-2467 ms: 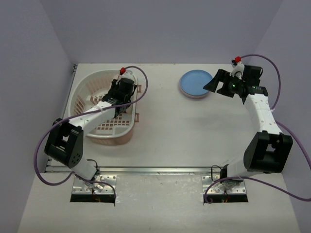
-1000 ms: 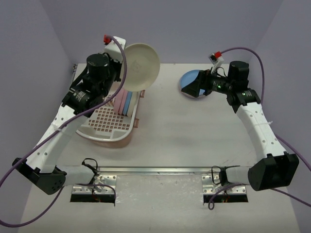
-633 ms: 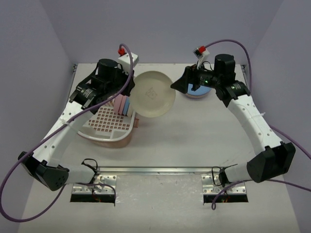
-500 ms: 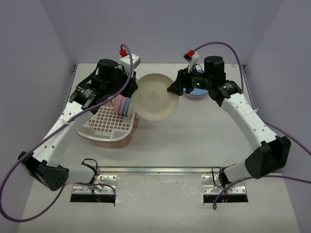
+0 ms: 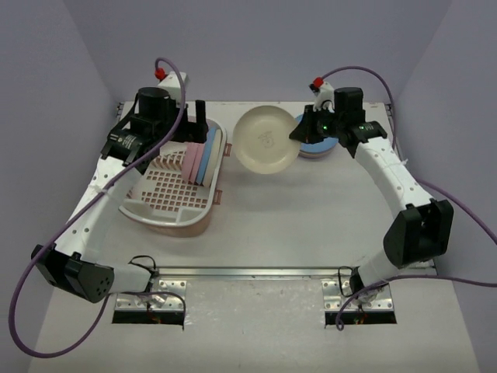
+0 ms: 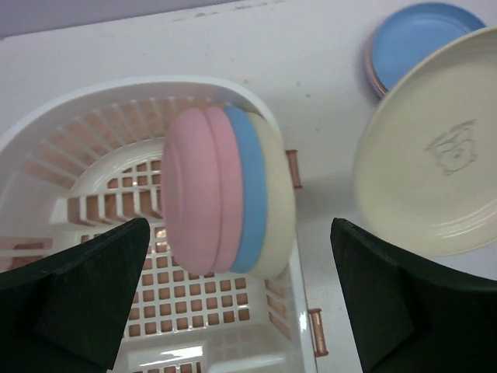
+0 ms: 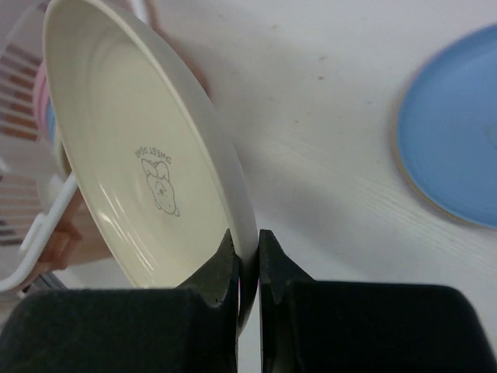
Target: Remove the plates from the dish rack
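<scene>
Right wrist: R tool (image 7: 248, 247) tight on cream plate (image 7: 132, 148)

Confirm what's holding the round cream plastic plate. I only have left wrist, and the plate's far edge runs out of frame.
Observer: The right claw is shut on the cream plate; the right wrist view shows its rim pinched edge-on.
Operator: Left claw clear of it?
Observer: Yes. In the top view the left claw stands open over the oval pink-and-white plastic dish rack, with a gap between it and the plate.
</scene>
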Controlling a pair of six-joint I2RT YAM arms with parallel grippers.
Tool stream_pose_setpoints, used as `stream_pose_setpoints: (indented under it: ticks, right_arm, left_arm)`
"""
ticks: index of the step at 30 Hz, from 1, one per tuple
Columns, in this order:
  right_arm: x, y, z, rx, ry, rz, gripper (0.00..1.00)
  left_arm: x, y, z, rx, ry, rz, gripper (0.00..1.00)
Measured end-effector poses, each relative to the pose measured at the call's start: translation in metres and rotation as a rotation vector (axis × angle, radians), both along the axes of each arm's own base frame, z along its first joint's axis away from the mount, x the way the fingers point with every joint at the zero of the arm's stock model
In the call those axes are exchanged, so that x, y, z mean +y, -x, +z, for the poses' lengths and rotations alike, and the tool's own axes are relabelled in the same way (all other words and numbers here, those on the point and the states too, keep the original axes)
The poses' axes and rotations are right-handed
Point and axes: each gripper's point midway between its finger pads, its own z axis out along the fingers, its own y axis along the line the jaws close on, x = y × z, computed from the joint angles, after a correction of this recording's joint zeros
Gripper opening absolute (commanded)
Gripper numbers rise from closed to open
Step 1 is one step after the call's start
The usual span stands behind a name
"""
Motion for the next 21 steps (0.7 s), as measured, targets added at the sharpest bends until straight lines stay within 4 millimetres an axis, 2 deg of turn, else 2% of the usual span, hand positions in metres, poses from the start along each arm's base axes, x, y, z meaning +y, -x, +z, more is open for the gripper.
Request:
stream_pose_setpoints:
  ticks: [3, 6, 7, 9, 11, 13, 19, 21]
  right_arm:
    - [-0.064, -0.034, -0.017, 0.075, -0.038, -0.186, 0.0]
    - [-0.129, -0.06, -0.037, 0.136, -0.066, -0.359, 0.0]
    - [-0.148, -0.066, -0.044, 0.156, -0.071, -0.407, 0.0]
    - [-0.172, -0.078, -0.053, 0.177, -0.077, -0.467, 0.0]
    - [-0.184, -0.091, -0.061, 0.19, -0.083, -0.494, 0.0]
    - [-0.187, -0.102, -0.07, 0.201, -0.086, -0.501, 0.0]
    - [-0.187, -0.126, -0.102, 0.251, -0.091, -0.497, 0.0]
    - [-0.186, -0.13, -0.119, 0.288, -0.091, -0.494, 0.0]
  left_arm:
    - [0.027, -0.009, 0.005, -0.017, 0.008, 0.113, 1.0]
    - [0.04, -0.011, 0.011, -0.041, 0.009, 0.182, 1.0]
    - [0.043, -0.011, 0.013, -0.048, 0.009, 0.197, 1.0]
    - [0.048, -0.011, 0.019, -0.072, 0.009, 0.224, 1.0]
    - [0.052, -0.009, 0.024, -0.095, 0.01, 0.248, 1.0]
    - [0.057, -0.006, 0.023, -0.105, 0.007, 0.271, 1.0]
    - [0.071, -0.001, 0.004, -0.088, -0.03, 0.336, 1.0]
    - [0.073, 0.0, -0.004, -0.076, -0.042, 0.347, 1.0]
